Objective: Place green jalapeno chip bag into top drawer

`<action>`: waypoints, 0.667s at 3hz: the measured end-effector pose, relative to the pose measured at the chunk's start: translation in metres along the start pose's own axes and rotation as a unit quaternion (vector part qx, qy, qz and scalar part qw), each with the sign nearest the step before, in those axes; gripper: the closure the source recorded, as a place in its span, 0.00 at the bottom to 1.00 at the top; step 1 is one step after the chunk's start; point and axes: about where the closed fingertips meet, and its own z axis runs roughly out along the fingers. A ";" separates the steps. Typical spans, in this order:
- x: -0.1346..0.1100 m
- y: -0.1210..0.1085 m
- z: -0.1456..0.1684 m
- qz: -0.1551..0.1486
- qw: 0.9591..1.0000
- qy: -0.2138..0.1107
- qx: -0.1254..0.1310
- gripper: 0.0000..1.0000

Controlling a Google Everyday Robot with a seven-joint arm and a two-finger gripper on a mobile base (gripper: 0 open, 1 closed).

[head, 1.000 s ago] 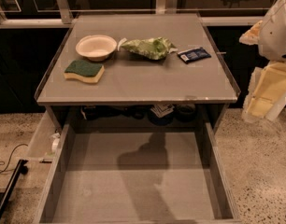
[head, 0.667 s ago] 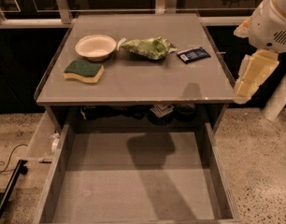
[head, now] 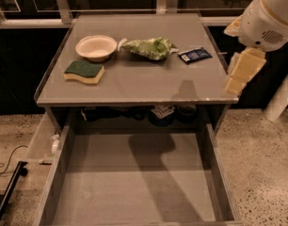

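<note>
Green jalapeno chip bag [head: 151,47] lies crumpled toward the back of the table [head: 144,86], between the white bowl [head: 96,47] and the dark-blue packet [head: 195,55]; the bowl is just beside its pale end, the packet a little apart. Green-and-yellow sponge [head: 84,72] sits nearer the front edge, clear of the bag. Top drawer [head: 134,182] stands pulled out below the table, floor bare. Gripper [head: 240,74] hangs off the table's right front corner, well apart from the bag, carrying nothing; it is wide open. Step in hand, by my reading: the reach. To do it well: come in over the table from the right, high enough to pass above the packet without sweeping it; descend on the bag's raised middle, not its thin edges; foil will likely crumple and slip, so close on a fold; lift clear of the front edge before crossing to the drawer.
</note>
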 end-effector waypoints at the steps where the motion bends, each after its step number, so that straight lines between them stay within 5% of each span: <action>1: -0.034 -0.023 0.023 0.010 0.997 -0.073 0.003 0.00; 2: -0.062 -0.042 0.037 0.026 0.989 -0.146 0.008 0.00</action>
